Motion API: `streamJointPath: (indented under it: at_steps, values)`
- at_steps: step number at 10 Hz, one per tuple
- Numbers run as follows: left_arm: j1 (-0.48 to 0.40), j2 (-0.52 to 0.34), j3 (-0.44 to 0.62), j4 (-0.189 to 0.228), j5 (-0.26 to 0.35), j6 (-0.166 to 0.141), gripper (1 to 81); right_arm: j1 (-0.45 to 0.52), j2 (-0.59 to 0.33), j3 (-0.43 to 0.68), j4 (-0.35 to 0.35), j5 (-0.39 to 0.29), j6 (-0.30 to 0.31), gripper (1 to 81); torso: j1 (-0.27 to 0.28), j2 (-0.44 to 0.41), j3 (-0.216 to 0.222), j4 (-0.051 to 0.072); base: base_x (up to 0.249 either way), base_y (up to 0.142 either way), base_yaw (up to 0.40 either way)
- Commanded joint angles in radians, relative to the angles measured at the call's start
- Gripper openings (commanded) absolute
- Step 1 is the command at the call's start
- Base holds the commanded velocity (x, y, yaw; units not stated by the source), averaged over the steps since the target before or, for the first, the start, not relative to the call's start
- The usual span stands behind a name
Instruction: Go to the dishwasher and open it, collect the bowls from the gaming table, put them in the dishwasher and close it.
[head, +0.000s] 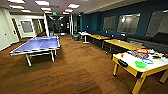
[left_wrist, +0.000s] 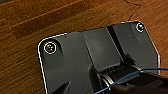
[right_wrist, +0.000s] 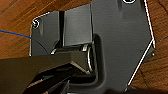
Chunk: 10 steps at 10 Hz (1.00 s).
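I see the gaming table (head: 130, 65) ahead on my right, a green bowl (head: 140, 64) on it; hand states I can't tell.

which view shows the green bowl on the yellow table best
The head view: the green bowl sits on the pale yellow table at the picture's right, near the table's close end, with a blue-rimmed bowl just behind it. Both wrist views look down at wood floor and the robot's own dark plate, not the bowl.
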<state>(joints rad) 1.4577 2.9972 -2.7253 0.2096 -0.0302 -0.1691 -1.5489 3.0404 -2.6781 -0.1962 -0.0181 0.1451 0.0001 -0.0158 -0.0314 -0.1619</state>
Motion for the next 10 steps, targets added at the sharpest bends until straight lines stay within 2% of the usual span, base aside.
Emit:
streamJointPath:
  at_steps: [1,5,10]
  values:
    - [-0.055,-0.006,-0.001,-0.002,0.044,0.000,81.1,0.045,0.002,0.008,-0.009,-0.049,-0.006,81.1,0.000,0.000,0.000,0.000,0.000,0.000,-0.162]
    - [-0.055,-0.004,-0.001,-0.002,0.044,0.000,81.1,0.045,0.005,0.009,-0.008,-0.049,-0.006,81.1,0.000,0.000,0.000,0.000,0.000,0.000,-0.224]
    - [-0.053,-0.006,-0.001,-0.004,0.044,-0.001,81.1,0.046,0.007,0.009,-0.003,-0.048,-0.004,81.1,0.000,0.000,0.000,0.000,0.000,0.000,-0.318]
